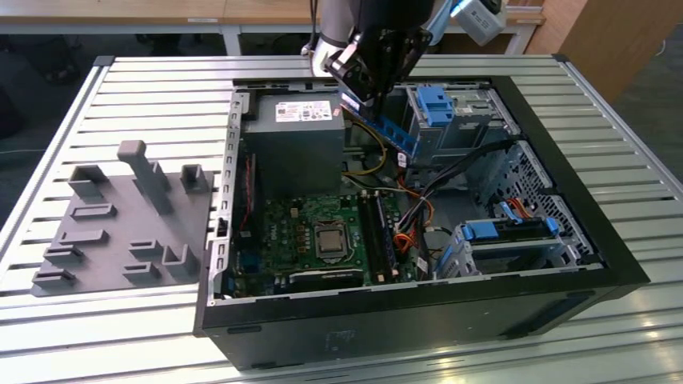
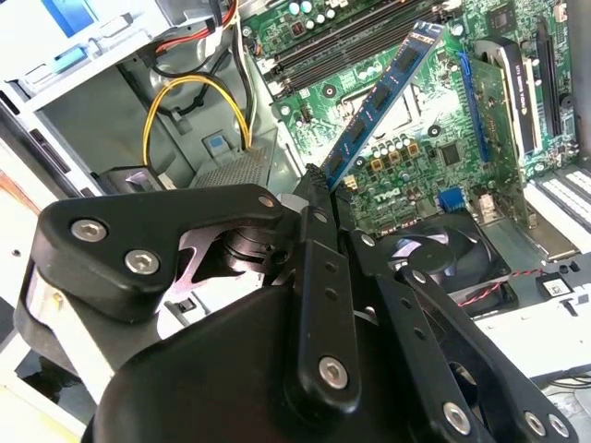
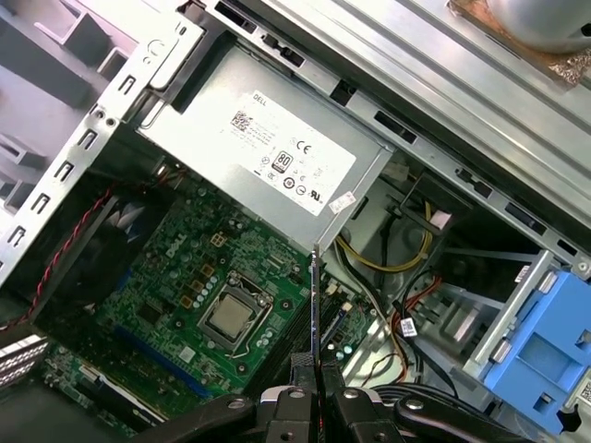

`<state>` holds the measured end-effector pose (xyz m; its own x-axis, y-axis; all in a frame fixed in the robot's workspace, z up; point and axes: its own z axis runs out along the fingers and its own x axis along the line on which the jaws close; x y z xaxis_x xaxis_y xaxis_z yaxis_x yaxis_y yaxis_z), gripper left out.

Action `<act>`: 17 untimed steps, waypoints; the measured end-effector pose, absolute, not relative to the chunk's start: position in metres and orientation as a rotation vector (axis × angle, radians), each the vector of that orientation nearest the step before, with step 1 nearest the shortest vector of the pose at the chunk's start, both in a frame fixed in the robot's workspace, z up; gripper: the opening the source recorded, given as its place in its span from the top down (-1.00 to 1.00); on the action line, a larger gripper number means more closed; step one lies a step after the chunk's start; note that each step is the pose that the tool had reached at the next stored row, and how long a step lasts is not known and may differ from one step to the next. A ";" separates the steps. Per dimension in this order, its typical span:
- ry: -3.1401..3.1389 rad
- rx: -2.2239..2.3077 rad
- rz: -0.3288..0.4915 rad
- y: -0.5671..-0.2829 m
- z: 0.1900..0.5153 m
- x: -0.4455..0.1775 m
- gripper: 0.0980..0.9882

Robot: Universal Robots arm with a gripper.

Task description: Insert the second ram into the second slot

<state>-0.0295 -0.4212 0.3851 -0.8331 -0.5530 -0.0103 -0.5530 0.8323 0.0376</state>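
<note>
Ram stick [image 2: 380, 100] is clamped near its middle by the gripper [image 2: 317, 185], long axis crosswise to the fingers, tilted. It is held well above the memory slots [image 1: 381, 232], unseated.

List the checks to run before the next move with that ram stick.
1. Grip: gripper shut on the thin blue ram circuit-board stick: ok.
2. Stick held above the green motherboard, not touching it: ok.
3. Stick over the black ram slots: not ok; in the exterior view it hangs slanted near the grey metal power supply.
4. Which of those slots is free: cannot tell.
5. Slot latches open: cannot tell.
</note>
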 end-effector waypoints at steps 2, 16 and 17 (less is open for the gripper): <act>-3.007 0.903 -0.061 -0.421 0.385 -0.029 0.91; -3.016 0.874 -0.061 -0.421 0.385 -0.030 0.91; -3.017 0.872 -0.061 -0.421 0.385 -0.030 0.91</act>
<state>-0.0295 -0.4212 0.3851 -0.8460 -0.5331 -0.0103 -0.5331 0.8452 0.0376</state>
